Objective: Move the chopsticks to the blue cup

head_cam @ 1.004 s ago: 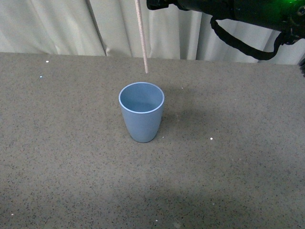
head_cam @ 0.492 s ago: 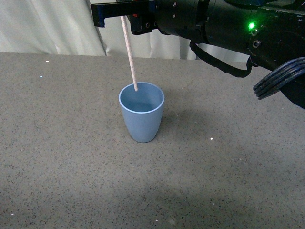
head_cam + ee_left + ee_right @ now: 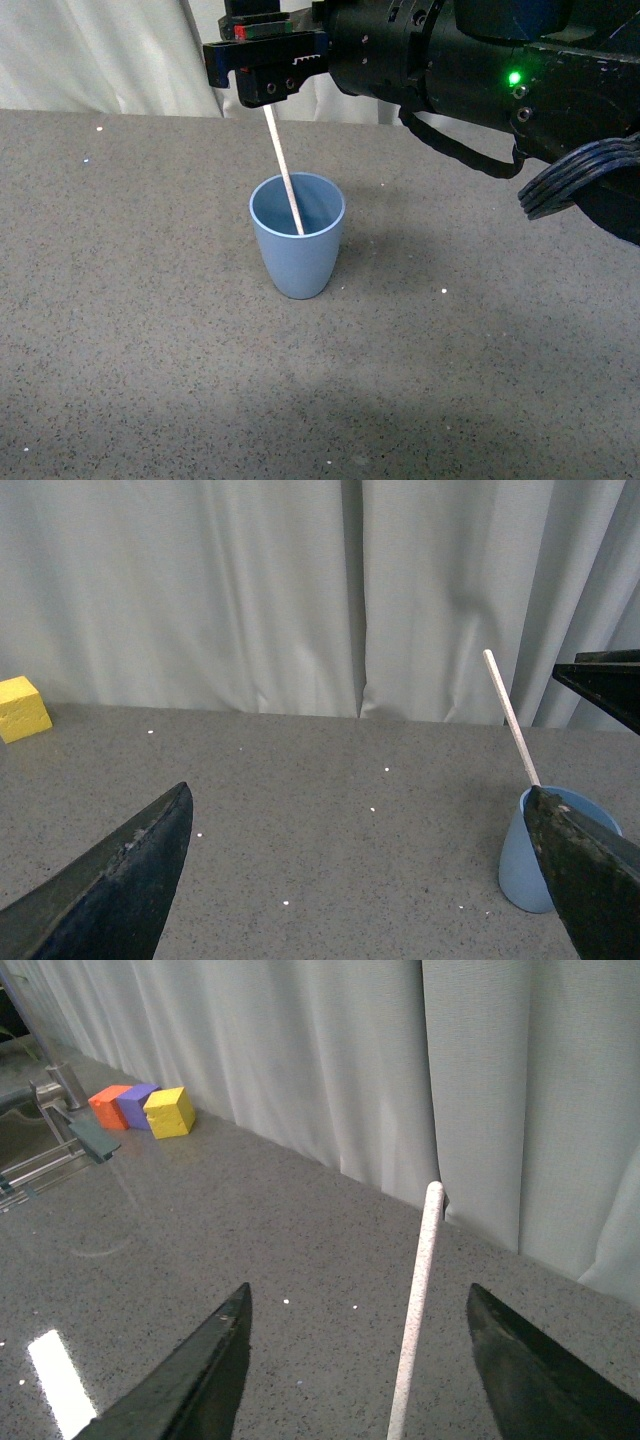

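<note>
Chopstick in blue cup; from front, top hidden behind right jaws.

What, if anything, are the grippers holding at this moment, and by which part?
Nothing: the right gripper is open, the chopstick leaning free in the blue cup; the left gripper is open too.

Black arm, black hand, green LED, cables
</note>
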